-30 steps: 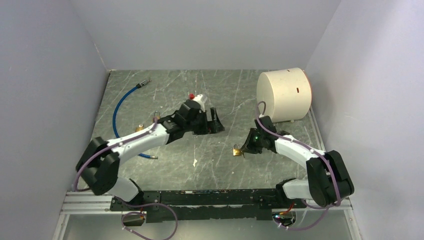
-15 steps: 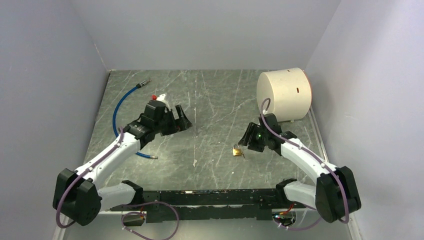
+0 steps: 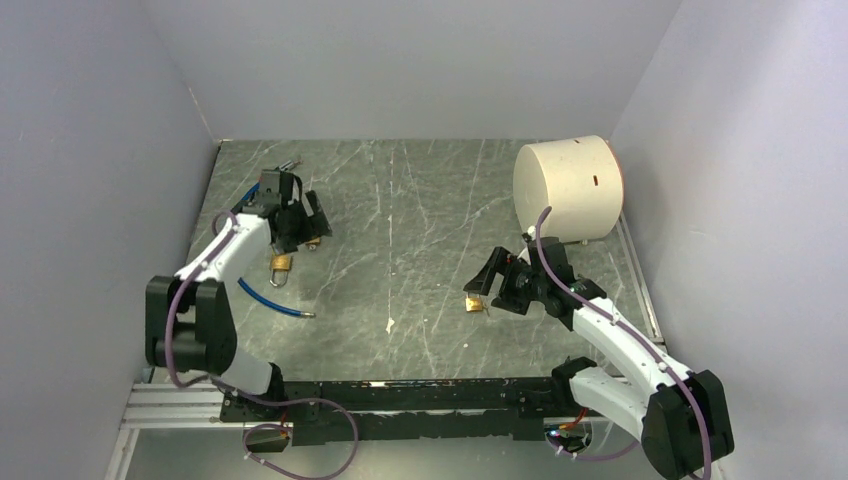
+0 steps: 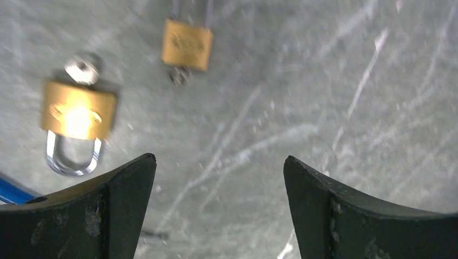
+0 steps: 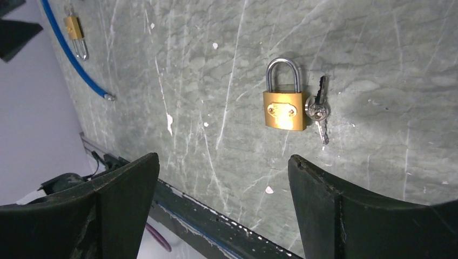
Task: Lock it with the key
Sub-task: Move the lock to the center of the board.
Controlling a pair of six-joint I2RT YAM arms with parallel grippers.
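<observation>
A brass padlock (image 5: 284, 109) lies flat on the table with its shackle down in the body. A small silver key (image 5: 318, 110) rests against its right side, and I cannot tell whether it is in the keyhole. The same padlock (image 3: 473, 302) sits just left of my right gripper (image 3: 492, 285), which hovers open and empty (image 5: 222, 159). My left gripper (image 3: 300, 216) is open and empty (image 4: 219, 162) at the far left, over two more brass padlocks (image 4: 78, 110) (image 4: 187, 44), each with a key head at its body.
A blue hose (image 3: 240, 210) curves along the left side, passing by the left padlock (image 3: 281, 264). A large white cylinder (image 3: 568, 188) lies on its side at the back right. A small white crumb (image 3: 390, 324) sits near the front middle. Grey walls close in on both sides.
My right gripper has opened and let go at the padlock with the key, drawing back a little. The left arm has swung from the table's middle to the far left, over the two padlocks.
</observation>
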